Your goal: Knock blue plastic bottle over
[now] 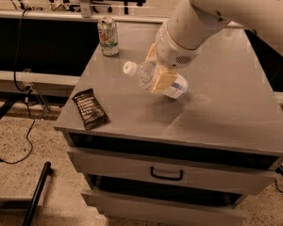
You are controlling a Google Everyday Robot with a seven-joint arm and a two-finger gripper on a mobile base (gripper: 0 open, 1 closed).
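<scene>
Well left of the gripper (159, 76) and nearer the front edge, a dark snack bar (89, 108) in crinkly foil wrapper lies flat at the front-left corner of the counter (226, 93), clear of the action and probably just a distractor. Up-left of the gripper, near the back edge, the green-and-white soda can (108, 36) stands upright, a thin metal cylinder, apart from everything else and not the target. Right at the gripper is the blue plastic bottle (142, 74): clear thin-walled plastic, ribbed body, white screw cap (129, 68) pointing left and slightly up, blue-and-white label (178, 86) showing at the base end just right of the gripper. It is tipped far over, close to lying down, base end at or near the counter. It looks light and empty or nearly so, so it would tip easily. The gripper's tan pads sit against the bottle's middle, laying it on its side. Whether the gripper is still clamped on the bottle or starting to let go of it, cannot tell. The thick white arm (203, 18) comes in from the upper right, angled down. Right of the gripper the counter is smooth grey sheet metal with a dull sheen. Below and in front of the gripper, a drawer with a black handle (166, 174). Judged nearly done: the bottle needs to settle flat.
</scene>
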